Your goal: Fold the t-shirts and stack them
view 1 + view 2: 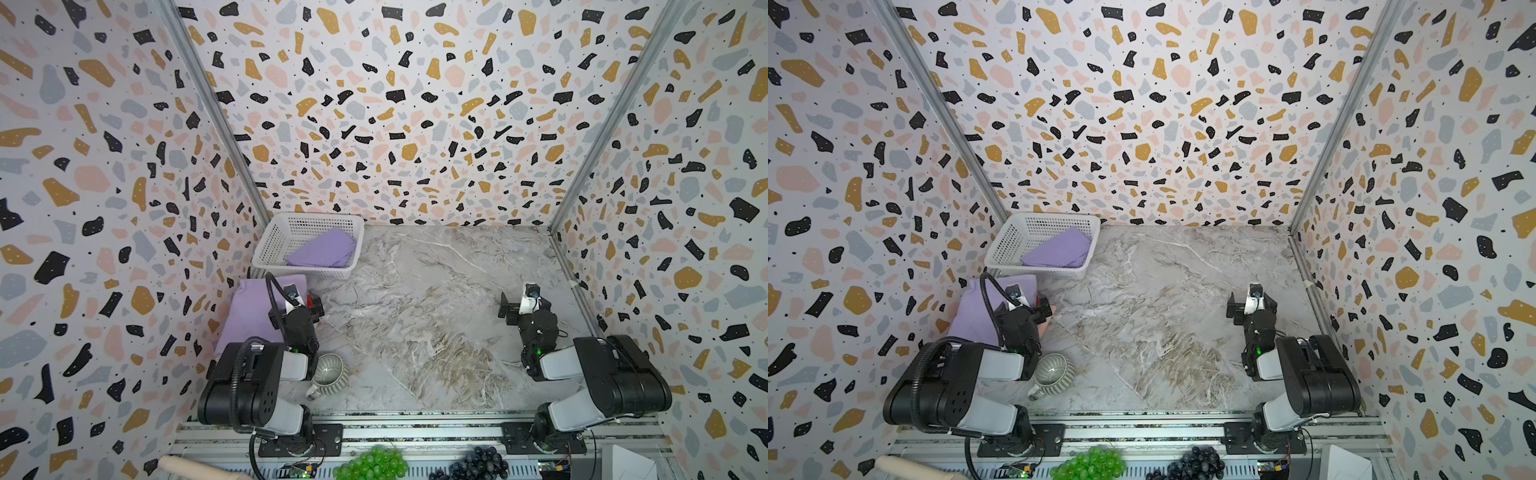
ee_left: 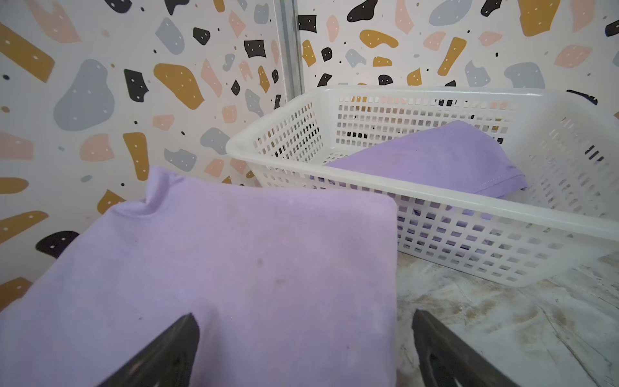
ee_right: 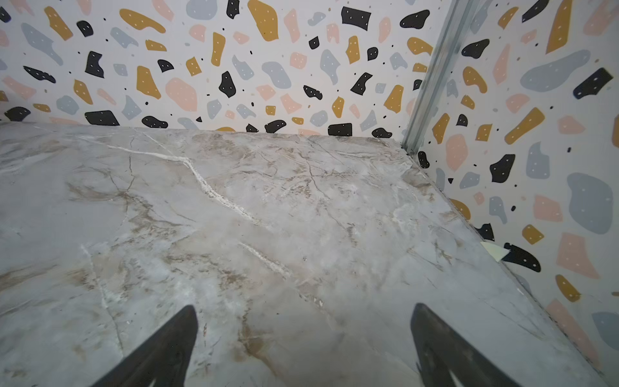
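- Marble table (image 1: 436, 291).
- White basket (image 1: 270, 245): far left corner.
- Folded lavender t-shirt (image 1: 249, 311): on the table, just in front of the basket, by the left wall.
- Second lavender t-shirt (image 1: 324, 249): inside the basket.
- Left gripper (image 2: 303, 313): over the folded shirt's edge, jaws apart.
- Right gripper (image 3: 303, 306): over the table, right side, jaws apart.
- Grey mug (image 1: 330, 372): beside the left arm.

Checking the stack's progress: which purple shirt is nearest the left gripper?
The folded shirt on the table, right by the left gripper; the other shirt lies in the basket.
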